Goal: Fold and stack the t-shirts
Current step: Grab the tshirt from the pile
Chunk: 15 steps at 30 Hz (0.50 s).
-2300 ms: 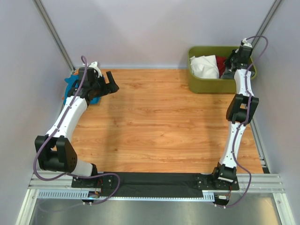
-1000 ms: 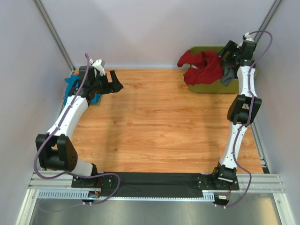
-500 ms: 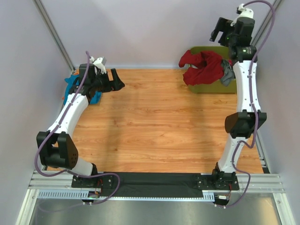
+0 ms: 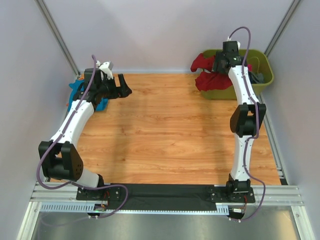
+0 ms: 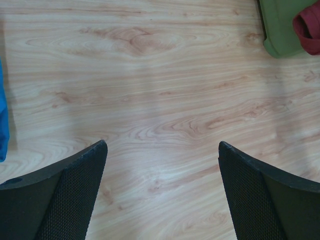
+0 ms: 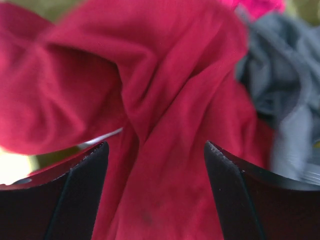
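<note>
The dark red t-shirt (image 4: 206, 76) hangs crumpled over the left rim of the green bin (image 4: 263, 76). My right gripper (image 4: 220, 65) points down onto it. In the right wrist view the red t-shirt (image 6: 165, 100) fills the frame, and the right gripper (image 6: 156, 145) stands open with a red fold between and below its fingers. The teal-blue t-shirt (image 4: 75, 94) lies bunched at the table's far left edge, under my left arm. My left gripper (image 4: 124, 86) hovers open beside it. The left gripper (image 5: 162, 145) has only bare wood below it, and a strip of the teal-blue t-shirt (image 5: 2, 125) shows at the left.
A dark grey garment (image 6: 287, 80) and a bit of pink cloth (image 6: 257, 6) lie in the bin to the right of the red shirt. The green bin (image 5: 280, 27) stands at the back right corner, close to the walls. The wooden table (image 4: 165, 135) spreads between the arms.
The right arm has pulled the red shirt up over the bin's rim, let go, risen high, and come back down onto it. Its jaws have opened and are starting to close again. The left arm has barely moved.
</note>
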Tool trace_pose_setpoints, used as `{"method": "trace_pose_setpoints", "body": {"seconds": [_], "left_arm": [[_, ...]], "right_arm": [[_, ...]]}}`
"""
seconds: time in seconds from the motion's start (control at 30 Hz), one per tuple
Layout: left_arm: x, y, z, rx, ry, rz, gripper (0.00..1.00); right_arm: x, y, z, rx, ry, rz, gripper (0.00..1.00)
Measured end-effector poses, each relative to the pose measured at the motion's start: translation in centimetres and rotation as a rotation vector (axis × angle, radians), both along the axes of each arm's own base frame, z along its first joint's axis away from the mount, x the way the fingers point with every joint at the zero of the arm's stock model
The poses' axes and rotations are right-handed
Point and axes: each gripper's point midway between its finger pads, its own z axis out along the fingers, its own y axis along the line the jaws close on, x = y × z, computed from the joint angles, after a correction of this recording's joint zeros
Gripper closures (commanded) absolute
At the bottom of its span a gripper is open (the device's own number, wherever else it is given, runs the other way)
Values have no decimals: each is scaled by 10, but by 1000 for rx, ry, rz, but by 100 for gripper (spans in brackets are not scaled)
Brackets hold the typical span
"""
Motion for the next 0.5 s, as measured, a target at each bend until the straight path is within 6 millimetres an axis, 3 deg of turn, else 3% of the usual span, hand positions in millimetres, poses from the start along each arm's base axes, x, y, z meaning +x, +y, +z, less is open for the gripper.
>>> {"method": "trace_pose_setpoints", "body": {"seconds": [0.13,0.2,0.27,0.37,0.5], "left_arm": [[0,1,0,6,1,6,2],[0,3,-1,10,1,12,2],[0,3,-1,13,2,16,2],[0,4,-1,18,2,17,2],[-1,6,2,35,7,18,2]], "right_arm": [[-1,0,-29,-2,69,-4,36],[-1,-1,-32,-13,81,-1,62],[-1,-3,-26,-26,75,-6,100],[3,-8,-2,-50,26,-17,100],[8,-8,60,-96,-126,-2,100]]}}
